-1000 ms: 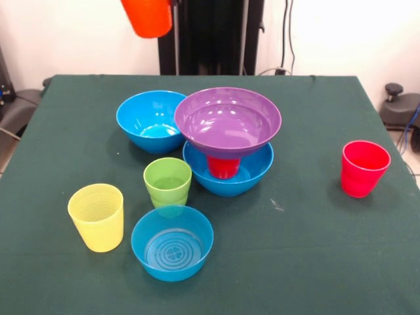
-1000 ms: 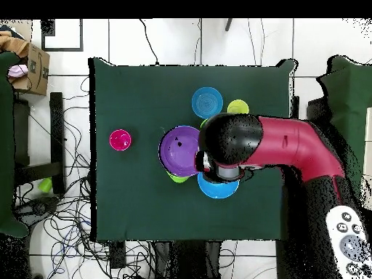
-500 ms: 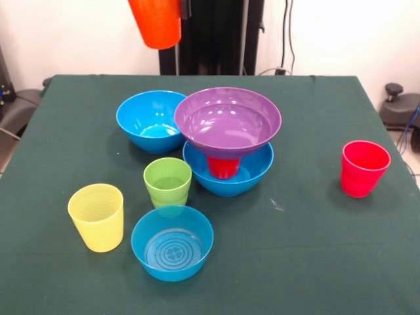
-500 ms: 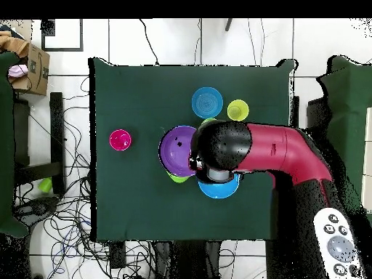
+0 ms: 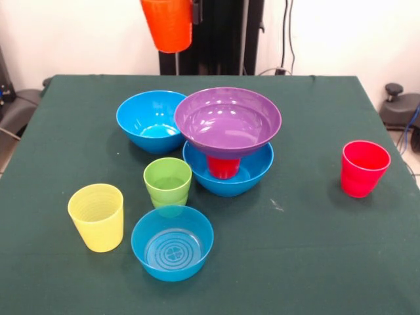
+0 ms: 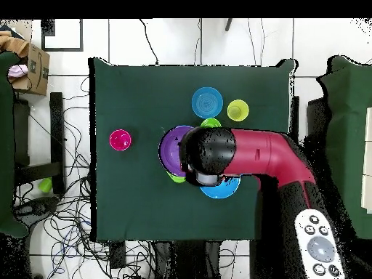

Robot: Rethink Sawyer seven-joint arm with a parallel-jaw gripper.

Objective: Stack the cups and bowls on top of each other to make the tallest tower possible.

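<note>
While the end effector [image 5: 192, 13] grips a ribbed orange cup [image 5: 168, 25], five cups and four bowls sit below on the desk [image 5: 315, 249].

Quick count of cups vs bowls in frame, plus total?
Cups: 6. Orange cup held aloft, yellow cup, two green cups, red cup under the purple bowl, pinkish-red cup.
Bowls: 4. Purple bowl, large blue bowl, second large blue bowl at the stack's base, small blue bowl.
Total: 10.
</note>
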